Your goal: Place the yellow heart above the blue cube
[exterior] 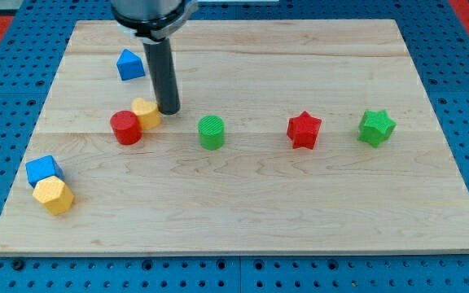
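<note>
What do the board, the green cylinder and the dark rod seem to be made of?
The pale board looks like unvarnished wood: plank seams and grain show. The green cylinder block looks like matte plastic, possibly printed: its top seems finely ridged. The dark rod, my tip beside the yellow block, looks like smooth black plastic or metal; unclear.

Two blue blocks (129,65) (43,170), two yellow (146,112) (54,195), two red (126,128) (304,129), two green (212,132) (376,127).

Red cylinder (126,128) against yellow heart (146,112)

My tip (169,111) stands just right of the yellow heart (146,112), with the red cylinder (126,128) touching the heart's far side. To the tip's right on the bench (300,212) lie the green cylinder (212,132), red star (304,129) and green star (376,127). The blue cube (43,170) and yellow hexagon (54,195) touch far to the lower left, and another blue block (130,65) lies to the upper left.
</note>
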Available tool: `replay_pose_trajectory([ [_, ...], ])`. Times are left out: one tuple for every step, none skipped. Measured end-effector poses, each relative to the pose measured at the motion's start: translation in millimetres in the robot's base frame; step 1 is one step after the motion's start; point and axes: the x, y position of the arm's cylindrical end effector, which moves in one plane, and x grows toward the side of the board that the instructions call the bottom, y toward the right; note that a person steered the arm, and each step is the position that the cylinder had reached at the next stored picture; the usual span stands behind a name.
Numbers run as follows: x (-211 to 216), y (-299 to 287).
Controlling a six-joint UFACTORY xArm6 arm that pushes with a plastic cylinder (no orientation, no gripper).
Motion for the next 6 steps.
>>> replay_pose_trajectory([
  [0,-31],
  [1,-60],
  [11,-70],
  [30,-99],
  [42,-115],
  [45,-98],
])
